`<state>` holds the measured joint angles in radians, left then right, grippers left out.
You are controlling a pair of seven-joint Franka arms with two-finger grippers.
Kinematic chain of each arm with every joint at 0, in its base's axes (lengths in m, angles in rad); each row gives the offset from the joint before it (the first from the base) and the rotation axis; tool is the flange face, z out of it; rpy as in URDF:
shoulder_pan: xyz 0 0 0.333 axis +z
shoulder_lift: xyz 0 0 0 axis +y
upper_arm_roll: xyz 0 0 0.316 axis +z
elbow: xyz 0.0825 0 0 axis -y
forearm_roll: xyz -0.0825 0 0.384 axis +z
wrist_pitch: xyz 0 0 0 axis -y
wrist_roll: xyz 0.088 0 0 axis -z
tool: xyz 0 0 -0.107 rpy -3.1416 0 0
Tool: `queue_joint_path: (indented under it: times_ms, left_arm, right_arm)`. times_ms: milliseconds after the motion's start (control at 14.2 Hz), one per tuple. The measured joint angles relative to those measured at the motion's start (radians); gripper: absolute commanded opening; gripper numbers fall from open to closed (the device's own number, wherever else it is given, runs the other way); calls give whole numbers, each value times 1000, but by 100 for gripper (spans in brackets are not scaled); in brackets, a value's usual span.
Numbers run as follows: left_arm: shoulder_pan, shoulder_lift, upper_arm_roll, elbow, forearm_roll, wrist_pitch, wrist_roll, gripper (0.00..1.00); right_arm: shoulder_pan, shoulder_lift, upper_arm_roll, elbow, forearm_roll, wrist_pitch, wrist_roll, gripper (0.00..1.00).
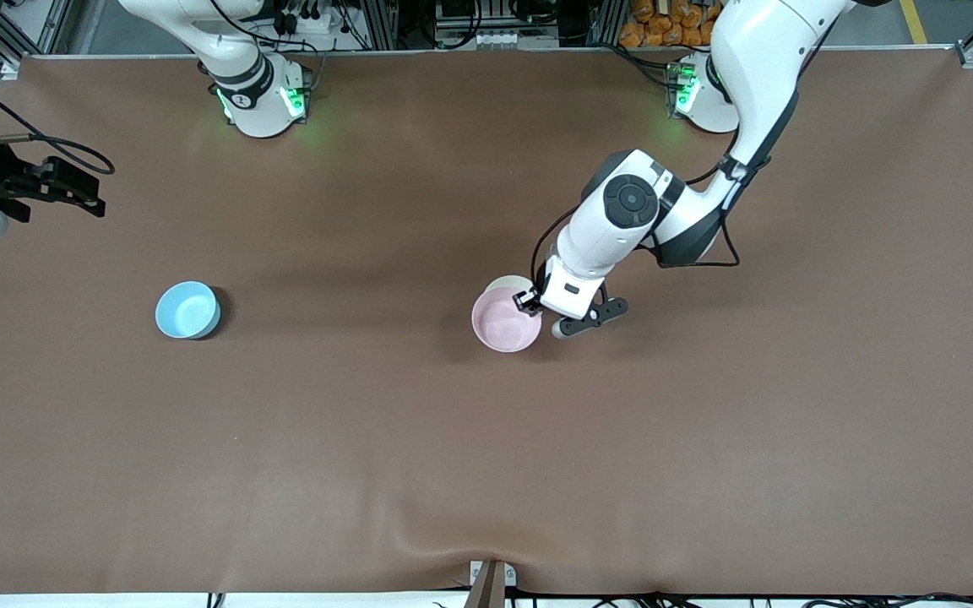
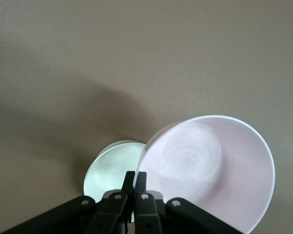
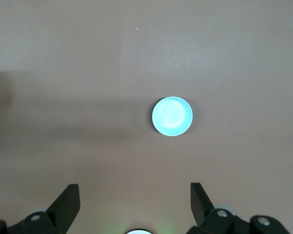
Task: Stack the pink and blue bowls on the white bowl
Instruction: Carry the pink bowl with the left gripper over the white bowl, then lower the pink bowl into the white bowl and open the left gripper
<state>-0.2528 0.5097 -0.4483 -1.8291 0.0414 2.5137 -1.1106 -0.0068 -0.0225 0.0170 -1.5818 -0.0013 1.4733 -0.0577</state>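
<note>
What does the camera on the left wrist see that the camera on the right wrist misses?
Only the left wrist view shows the pink bowl, held by its rim in the shut left gripper above the white bowl. Only the right wrist view shows the blue bowl, standing alone on the table below the open right gripper. Both share the brown tabletop.
</note>
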Motion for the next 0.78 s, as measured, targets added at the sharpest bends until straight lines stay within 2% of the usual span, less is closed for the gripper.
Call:
queue_joint_path:
  times_ms: [283, 777]
  left_arm:
    - [-8, 2, 2, -29, 120, -2, -97, 0]
    - [-8, 3, 8, -59, 127, -2, -153, 0]
  right_arm:
    - [0, 0, 0, 0, 0, 0, 0, 100]
    - [0, 0, 0, 0, 0, -2, 0, 100]
